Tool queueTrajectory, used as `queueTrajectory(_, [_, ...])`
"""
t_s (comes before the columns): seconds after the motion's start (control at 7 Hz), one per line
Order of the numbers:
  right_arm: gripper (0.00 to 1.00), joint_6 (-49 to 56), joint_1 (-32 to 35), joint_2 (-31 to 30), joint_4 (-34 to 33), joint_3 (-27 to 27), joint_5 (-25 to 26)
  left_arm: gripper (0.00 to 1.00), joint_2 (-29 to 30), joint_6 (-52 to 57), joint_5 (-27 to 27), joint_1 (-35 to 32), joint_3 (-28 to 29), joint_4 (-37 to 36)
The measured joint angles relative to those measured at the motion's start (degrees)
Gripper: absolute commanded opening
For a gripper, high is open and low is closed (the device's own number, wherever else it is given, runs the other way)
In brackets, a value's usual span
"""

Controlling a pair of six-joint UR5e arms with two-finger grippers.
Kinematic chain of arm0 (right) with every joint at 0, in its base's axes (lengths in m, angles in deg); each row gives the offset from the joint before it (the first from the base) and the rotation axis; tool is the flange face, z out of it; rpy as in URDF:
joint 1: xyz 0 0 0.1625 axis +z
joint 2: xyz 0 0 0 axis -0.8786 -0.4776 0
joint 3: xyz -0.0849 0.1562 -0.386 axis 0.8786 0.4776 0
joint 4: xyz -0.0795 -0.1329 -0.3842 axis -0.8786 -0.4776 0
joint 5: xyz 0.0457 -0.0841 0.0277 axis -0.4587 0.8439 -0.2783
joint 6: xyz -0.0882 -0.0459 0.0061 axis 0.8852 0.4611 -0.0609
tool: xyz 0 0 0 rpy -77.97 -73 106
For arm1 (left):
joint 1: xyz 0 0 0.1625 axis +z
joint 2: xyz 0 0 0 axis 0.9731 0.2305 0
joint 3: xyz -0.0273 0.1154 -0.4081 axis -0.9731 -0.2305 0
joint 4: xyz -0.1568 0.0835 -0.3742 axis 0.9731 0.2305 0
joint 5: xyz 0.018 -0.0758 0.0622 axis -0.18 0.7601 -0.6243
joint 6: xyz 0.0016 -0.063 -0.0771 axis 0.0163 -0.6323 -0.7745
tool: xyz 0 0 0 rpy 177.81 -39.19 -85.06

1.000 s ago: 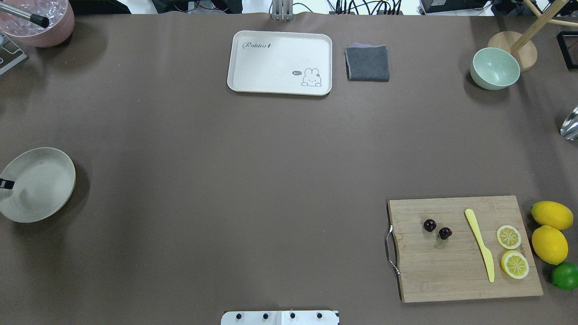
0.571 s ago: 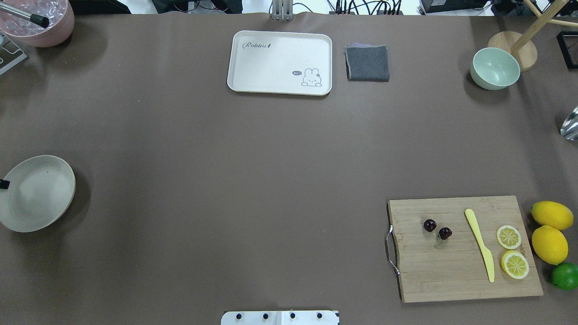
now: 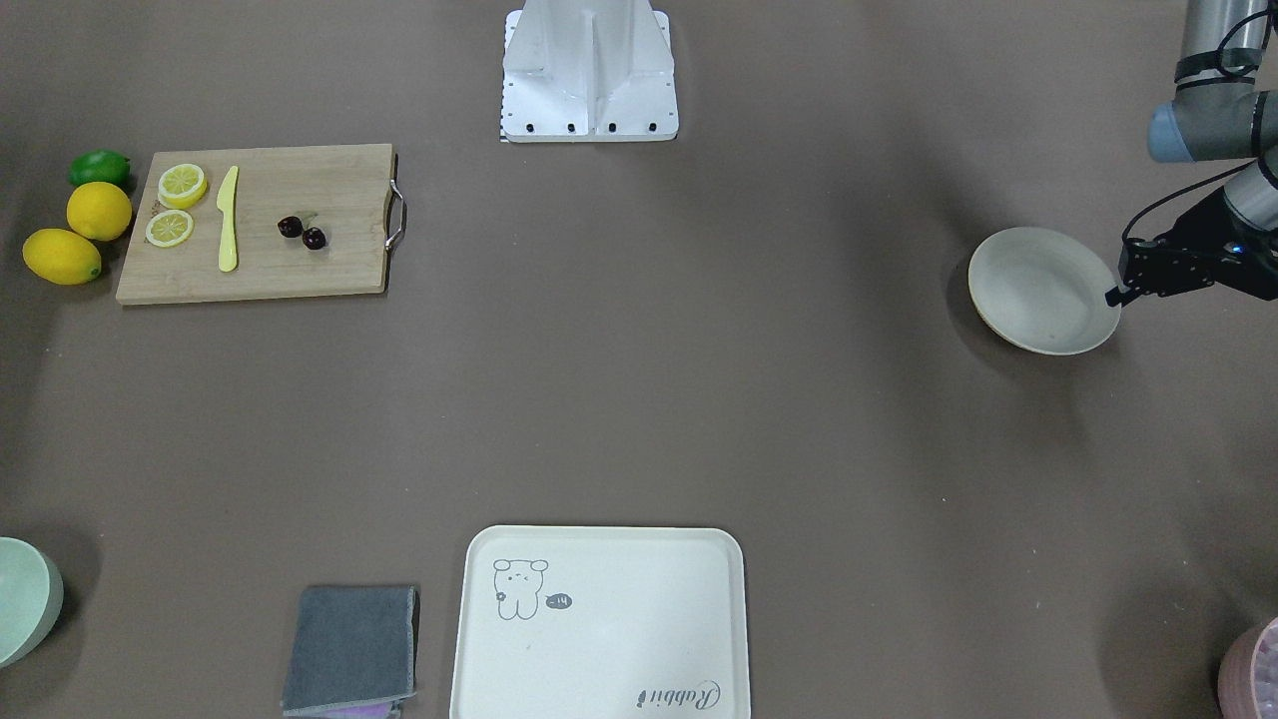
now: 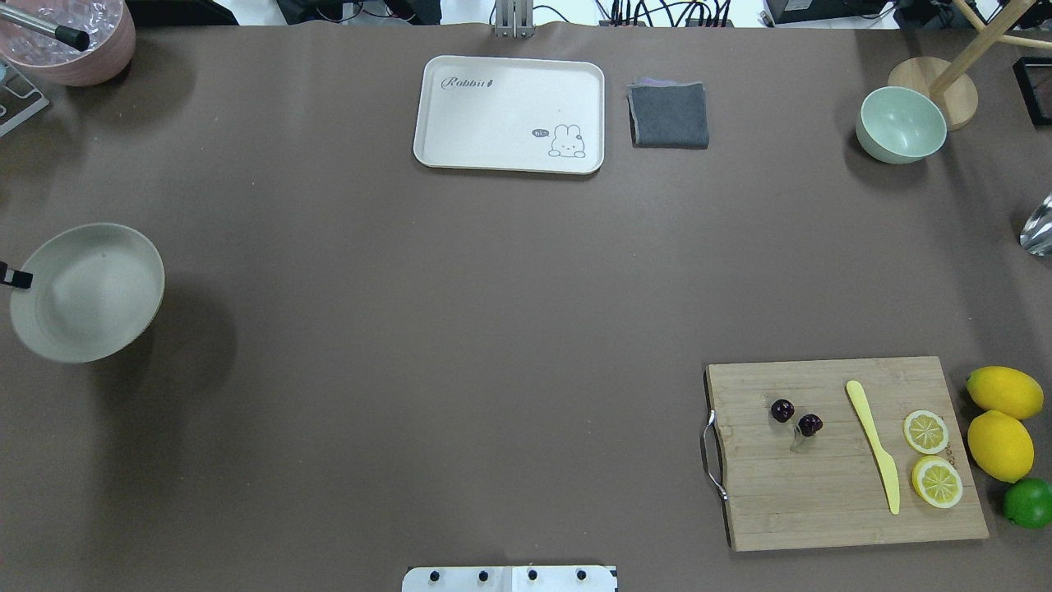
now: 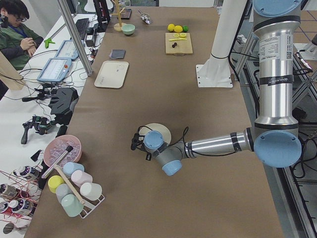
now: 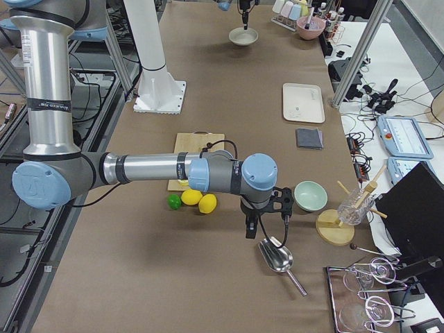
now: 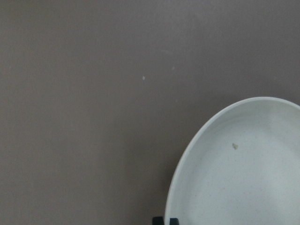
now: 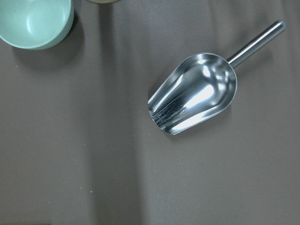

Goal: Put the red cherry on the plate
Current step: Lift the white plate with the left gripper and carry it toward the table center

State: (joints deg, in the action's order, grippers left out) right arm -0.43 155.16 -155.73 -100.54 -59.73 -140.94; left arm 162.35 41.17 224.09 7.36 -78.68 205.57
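Observation:
The red cherry (image 4: 782,409) is a pair of dark glossy fruits lying on the wooden cutting board (image 4: 822,501) at the near right, also seen as the cherry (image 3: 314,238) on the board (image 3: 260,270). The cream plate (image 4: 90,296) hangs slightly above the table at the far left, casting an offset shadow. My left gripper (image 4: 16,278) is shut on its outer rim; the front view shows the gripper (image 3: 1114,295) clamped on the plate (image 3: 1038,290). My right gripper (image 6: 248,232) shows only in the right side view, far from the cherry, and it is open.
A yellow knife (image 4: 873,444), two lemon halves (image 4: 926,431), whole lemons (image 4: 1003,393) and a lime (image 4: 1027,501) crowd the board's right side. At the back stand the rabbit tray (image 4: 509,90), grey cloth (image 4: 668,115) and green bowl (image 4: 900,123). A metal scoop (image 8: 197,93) lies under my right wrist.
The plate, held by my left gripper, dipped toward the robot, then moved away from it and slightly toward the table's middle, looking larger with a wider shadow. The cherry has not moved.

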Motion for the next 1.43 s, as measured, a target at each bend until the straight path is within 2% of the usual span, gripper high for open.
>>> queueTrajectory(0.14, [1.0, 0.01, 0.0, -0.09, 0.02, -0.57, 0.01, 0.0, 2.23, -5.06, 0.39, -0.66, -3.07, -2.59])
queueTrajectory(0.43, [1.0, -0.03, -0.08, -0.08, 0.1, -2.74, 0.01, 0.0, 6.68, -18.45, -2.07, 1.93, -8.6, -4.46])
queueTrajectory(0.71, [1.0, -2.14, -2.65, 1.92, 0.13, -5.27, -0.33, 0.0, 11.71, -27.13, -8.81, 8.4, -14.51, -10.47])
queueTrajectory(1.0, [1.0, -10.92, -8.7, 4.79, 0.17, -9.61, -0.54, 0.0, 17.55, -35.08, -20.71, 18.9, -21.61, -20.49])
queueTrajectory(1.29, [1.0, -16.1, -12.22, 7.09, 0.18, -11.48, -0.64, 0.0, 23.76, -40.91, -36.24, 32.64, -22.93, -28.25])
queueTrajectory(1.43, [1.0, -17.51, -13.26, 7.56, 0.18, -12.74, -0.56, 0.0, 24.87, -43.05, -42.89, 38.77, -22.75, -29.58])
